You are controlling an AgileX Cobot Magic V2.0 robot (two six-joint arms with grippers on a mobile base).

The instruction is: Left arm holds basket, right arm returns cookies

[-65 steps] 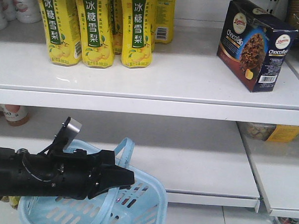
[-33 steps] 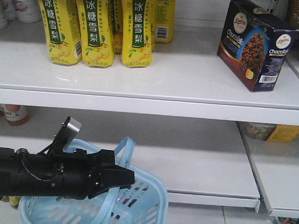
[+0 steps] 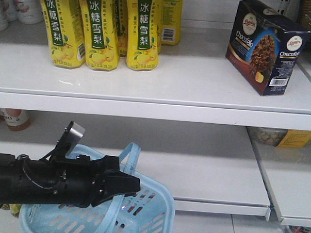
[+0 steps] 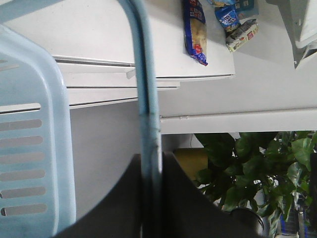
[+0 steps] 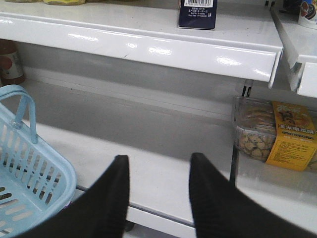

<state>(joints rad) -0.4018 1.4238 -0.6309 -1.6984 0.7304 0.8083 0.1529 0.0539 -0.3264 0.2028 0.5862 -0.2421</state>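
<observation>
Nothing shifts: the left gripper (image 4: 148,198) stays clamped on the basket (image 3: 146,209) handle (cookies (image 3: 265,46) shelved); the right gripper (image 5: 158,188) gapes empty.

Place: a shop aisle.
Shelving: white tiered shelves (image 3: 198,87) stocked with packaged goods.
Stock: yellow drink bottles (image 3: 100,29) in a row, a cookie carton (image 3: 264,46) with barcode, a snack tub (image 5: 275,131) just beyond the right fingers (image 5: 205,193).
Carrier: pale blue shopping basket (image 3: 141,209).
</observation>
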